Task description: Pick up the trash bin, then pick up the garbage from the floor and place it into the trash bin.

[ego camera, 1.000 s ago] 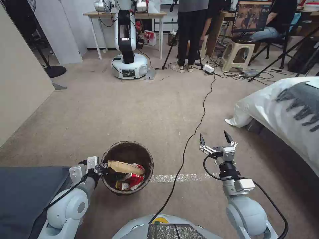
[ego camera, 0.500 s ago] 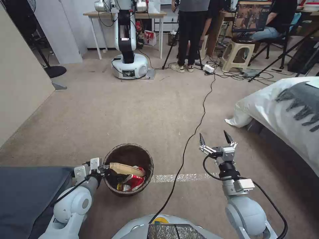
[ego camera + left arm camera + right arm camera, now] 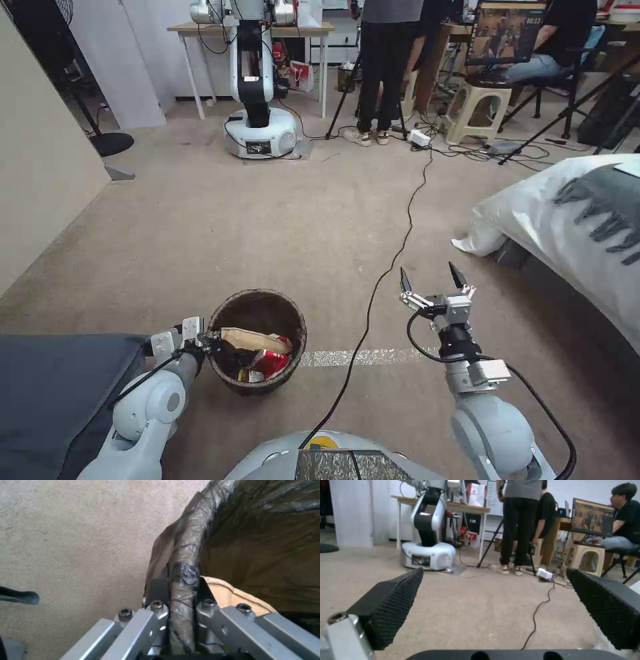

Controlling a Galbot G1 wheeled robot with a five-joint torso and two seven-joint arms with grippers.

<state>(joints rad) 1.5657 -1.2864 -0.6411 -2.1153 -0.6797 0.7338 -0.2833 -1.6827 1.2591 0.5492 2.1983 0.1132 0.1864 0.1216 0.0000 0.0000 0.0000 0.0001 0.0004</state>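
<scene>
Left gripper (image 3: 208,342) has its jaws clamped on the rim of the trash bin (image 3: 257,313); the left wrist view shows the dark bag-covered rim (image 3: 182,580) pinched between the two fingers (image 3: 156,590), one outside the wall, one inside. Bin sits low in front of the robot on its left side, over the beige carpet (image 3: 280,220), just beside a dark grey pad (image 3: 53,387) at the left edge; can't tell if it's touching the floor or lifted. Garbage inside the bin: a crumpled brown paper bag (image 3: 253,340) on top, red-and-white wrapper (image 3: 270,363) under it. Right gripper (image 3: 432,275) hangs in the air on the right, jaws spread wide with nothing between them, pointing forward across the carpet; both textured pads (image 3: 391,602) visible in the right wrist view. Black cable (image 3: 393,253) runs across the floor between bin and right arm. Bed with white cover (image 3: 567,220) to the right.
</scene>
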